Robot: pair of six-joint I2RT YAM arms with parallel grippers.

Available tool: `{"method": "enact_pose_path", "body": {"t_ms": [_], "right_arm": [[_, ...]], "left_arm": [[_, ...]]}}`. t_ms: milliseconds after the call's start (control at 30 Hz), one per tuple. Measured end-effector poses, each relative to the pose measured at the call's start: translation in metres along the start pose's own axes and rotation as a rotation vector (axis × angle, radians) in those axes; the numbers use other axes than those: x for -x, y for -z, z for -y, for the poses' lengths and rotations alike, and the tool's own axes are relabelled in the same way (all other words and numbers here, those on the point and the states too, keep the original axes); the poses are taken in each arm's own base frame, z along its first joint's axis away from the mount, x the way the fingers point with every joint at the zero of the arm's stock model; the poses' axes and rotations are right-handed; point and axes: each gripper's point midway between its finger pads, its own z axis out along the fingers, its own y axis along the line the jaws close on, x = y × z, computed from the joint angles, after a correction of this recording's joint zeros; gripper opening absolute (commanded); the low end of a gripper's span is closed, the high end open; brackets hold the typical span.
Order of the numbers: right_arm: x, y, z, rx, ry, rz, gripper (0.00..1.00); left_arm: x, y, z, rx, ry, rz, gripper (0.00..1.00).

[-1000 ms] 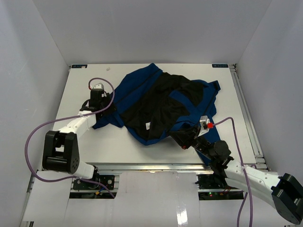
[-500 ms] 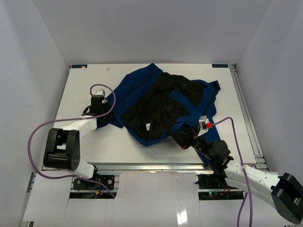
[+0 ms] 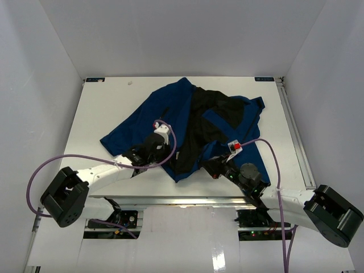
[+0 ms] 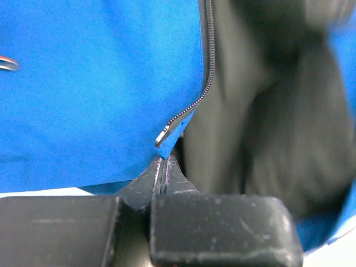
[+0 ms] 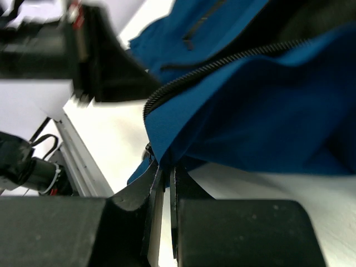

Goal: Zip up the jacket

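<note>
The royal-blue jacket (image 3: 145, 122) lies open on the white table, its black lining (image 3: 196, 128) showing down the middle. My left gripper (image 3: 169, 153) is shut on the lower corner of the left front panel; in the left wrist view the jaws (image 4: 163, 167) pinch blue fabric just under the zipper's end (image 4: 162, 135). My right gripper (image 3: 211, 169) is shut on the lower corner of the other panel; in the right wrist view the fabric edge (image 5: 167, 161) sits between the fingers, with zipper teeth (image 5: 222, 64) running up and right. A strip of lining separates the two held corners.
White enclosure walls stand on three sides of the table (image 3: 102, 108). A metal rail (image 3: 296, 131) runs along the right edge. Purple cables (image 3: 74, 159) loop off both arms. The left arm (image 5: 89, 55) shows dark and blurred at the upper left of the right wrist view.
The left gripper closed and swept from the jacket's far left side to near the centre, pulling the left blue panel over the lining. The right arm moved down a little.
</note>
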Motion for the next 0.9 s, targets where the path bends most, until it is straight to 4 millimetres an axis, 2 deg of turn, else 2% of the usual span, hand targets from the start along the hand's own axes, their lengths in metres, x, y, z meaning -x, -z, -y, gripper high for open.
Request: {"method": "enact_pose_path", "body": {"t_ms": [33,67,100,133,233,333,400,567,667,767,900], "right_arm": [[-0.004,0.000,0.005,-0.021,-0.009,-0.013,0.08],[-0.006,0.000,0.008,-0.036,-0.018,-0.017,0.08],[-0.007,0.000,0.010,-0.049,-0.024,-0.018,0.08],[-0.006,0.000,0.012,-0.061,-0.027,-0.013,0.08],[0.001,0.002,0.014,-0.083,-0.028,0.014,0.08],[0.011,0.007,0.015,-0.106,-0.025,0.050,0.08],[0.019,0.009,0.014,-0.111,-0.024,0.076,0.08],[0.019,0.011,0.021,-0.145,-0.023,0.078,0.08],[0.013,0.012,0.025,-0.164,-0.023,0.056,0.08],[0.009,0.013,0.027,-0.173,-0.028,0.041,0.08],[0.001,0.014,0.028,-0.176,-0.055,0.008,0.08]], "left_arm": [[-0.014,0.000,0.004,-0.010,-0.027,-0.031,0.12],[-0.027,0.001,0.009,-0.022,-0.055,-0.060,0.21],[-0.038,0.003,0.014,-0.034,-0.083,-0.087,0.35],[-0.047,0.005,0.019,-0.049,-0.106,-0.106,0.42],[-0.065,0.010,0.031,-0.097,-0.146,-0.150,0.55],[-0.068,0.018,0.030,-0.101,-0.139,-0.139,0.57],[-0.059,0.026,0.031,-0.103,-0.124,-0.105,0.58],[-0.021,0.041,0.038,-0.085,-0.091,-0.001,0.59],[-0.007,0.031,0.045,-0.074,-0.083,0.000,0.58],[-0.016,0.011,0.046,-0.047,-0.091,-0.061,0.58],[-0.044,-0.008,0.037,-0.009,-0.108,-0.172,0.60]]}}
